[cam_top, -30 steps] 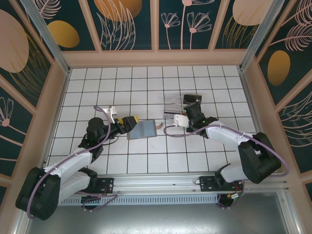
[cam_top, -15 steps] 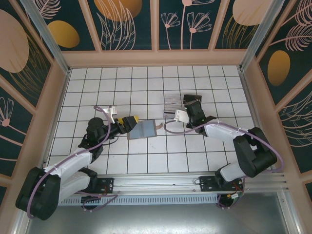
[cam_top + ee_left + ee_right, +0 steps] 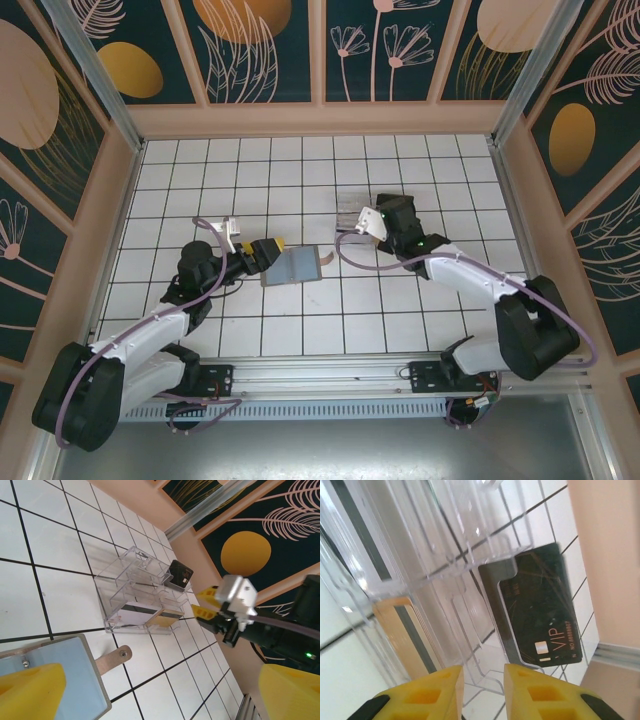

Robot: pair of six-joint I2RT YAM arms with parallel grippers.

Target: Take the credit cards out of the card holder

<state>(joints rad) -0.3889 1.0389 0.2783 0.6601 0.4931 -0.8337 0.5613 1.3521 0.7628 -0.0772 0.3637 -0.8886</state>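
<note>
The card holder (image 3: 293, 266) lies open and flat near the middle of the worktop (image 3: 250, 180), blue-grey inside up. Its tan tab (image 3: 113, 660) points toward the clear tray (image 3: 352, 206), with a strip of bare tile between the two. The left gripper (image 3: 268, 250) sits at the holder's left edge, its jaws spread wide and pinching nothing, one finger (image 3: 31, 690) overlapping the panel's corner.

In the tray's near compartments a striped card (image 3: 134, 613) and a gold card (image 3: 165, 618) lie side by side. A black card (image 3: 540, 610) stands in the tray's far compartment.

The right gripper (image 3: 483, 682) hovers at the tray's right rim, its jaws a narrow gap apart with only clear wall showing between them. Open tile runs to the right of the holder, behind it and in front of it. The right arm crowds the tray's right side.
</note>
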